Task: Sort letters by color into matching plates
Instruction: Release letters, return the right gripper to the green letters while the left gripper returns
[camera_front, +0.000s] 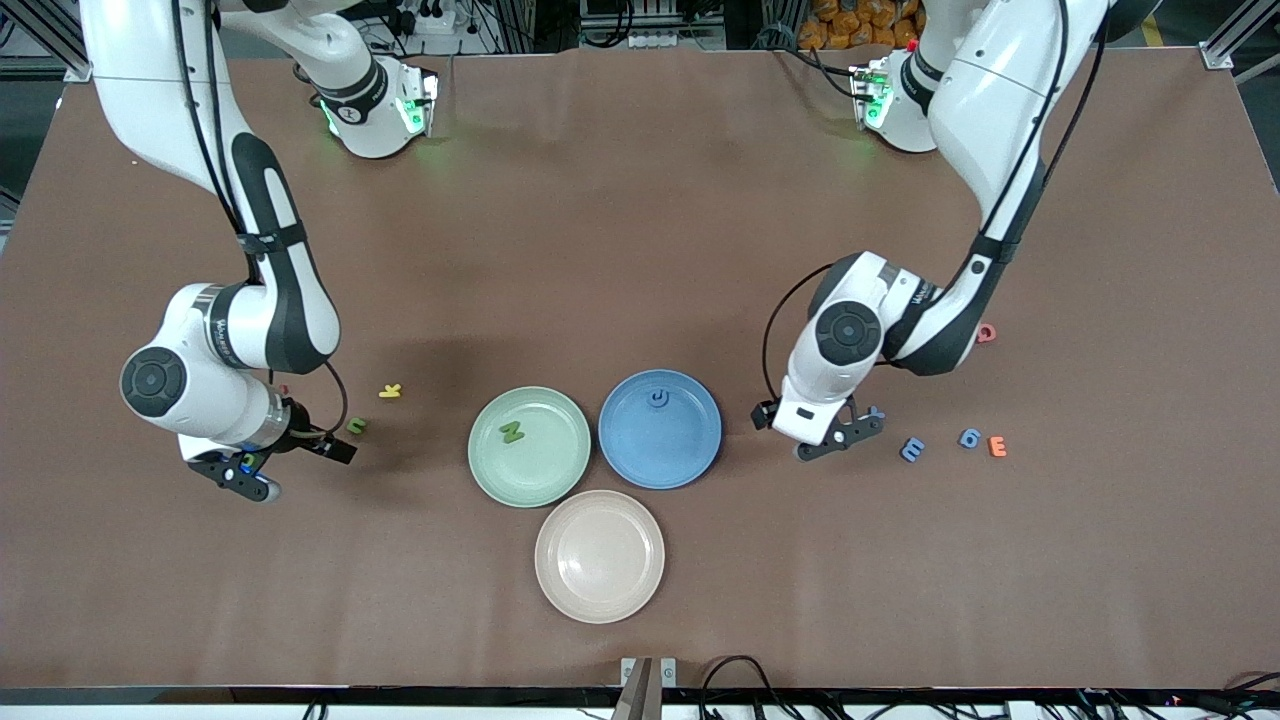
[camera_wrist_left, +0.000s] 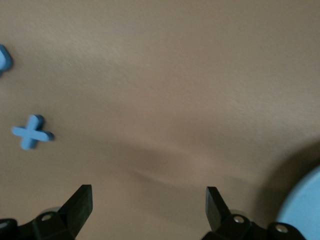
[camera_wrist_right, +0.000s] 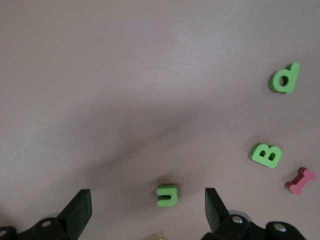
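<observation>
Now my left hand (camera_front: 838, 440) hangs low over bare brown surface (camera_front: 640, 230) at the right of the front frame, just beside the blue plate (camera_front: 659, 429), fingers spread wide with nothing between them. A blue cross piece (camera_wrist_left: 32, 132) lies at the middle left of my left wrist frame, and the plate's pale rim fills that frame's lower right corner. Lower right of my hand in the front frame sit a blue E (camera_front: 912, 449), a blue 6 (camera_front: 969, 438) and an orange E (camera_front: 997, 446); a red piece (camera_front: 987, 333) peeks out by my forearm.

My right hand (camera_front: 250, 470) is low at the lower left of the front frame, also spread wide and empty. Its wrist frame shows a green u-shaped letter (camera_wrist_right: 167, 195) at bottom centre between my fingertips (on the surface, not gripped), a green B (camera_wrist_right: 266, 155), a green d (camera_wrist_right: 285, 79) and a pink bone-like piece (camera_wrist_right: 300, 181) toward the right edge.

At centre, the green plate (camera_front: 529, 446) holds a green N (camera_front: 512, 432), the blue plate holds a small blue piece (camera_front: 657, 398), and the beige-pink plate (camera_front: 599, 556) lies lowest. A yellow K (camera_front: 390, 391) rests at mid-left.
</observation>
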